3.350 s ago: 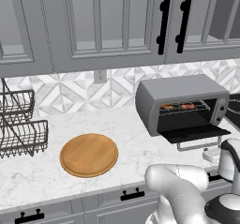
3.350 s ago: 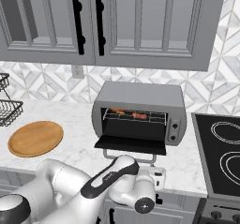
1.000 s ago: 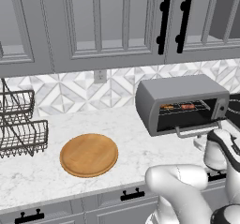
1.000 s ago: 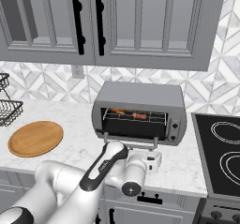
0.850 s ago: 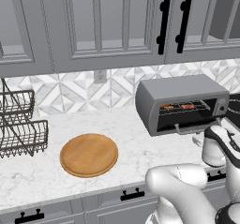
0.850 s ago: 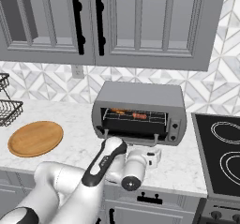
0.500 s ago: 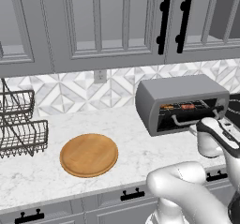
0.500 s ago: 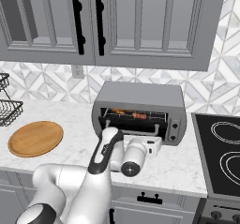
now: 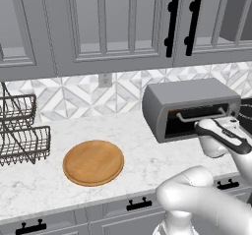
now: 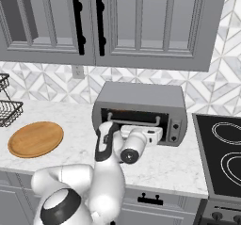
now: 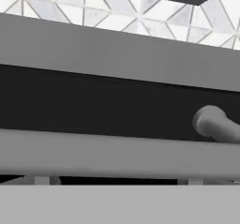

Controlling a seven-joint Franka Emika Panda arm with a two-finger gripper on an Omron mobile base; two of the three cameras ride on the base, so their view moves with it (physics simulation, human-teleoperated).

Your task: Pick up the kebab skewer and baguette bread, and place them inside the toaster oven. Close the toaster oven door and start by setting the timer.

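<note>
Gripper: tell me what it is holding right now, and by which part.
Nothing is held. The gripper is open, pressed up against the toaster oven door just below its bar handle; no fingers close around the handle or anything else.

Boxy grey metal toaster oven [image 9: 189, 100] with a dark glass door [image 11: 108, 106]; round orange-brown wooden board [image 9: 93, 162]; white marbled stone surface [image 9: 59, 190]; grey-and-white diamond-patterned backsplash tiles [image 9: 78, 99]; black wire rack [image 9: 22, 131].

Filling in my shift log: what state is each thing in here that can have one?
toaster oven door: almost shut, a narrow gap left at the top.
toaster oven: food inside, a reddish strip showing through the gap.
end effector: open, against the door front.
upper cabinet doors: shut.
</note>
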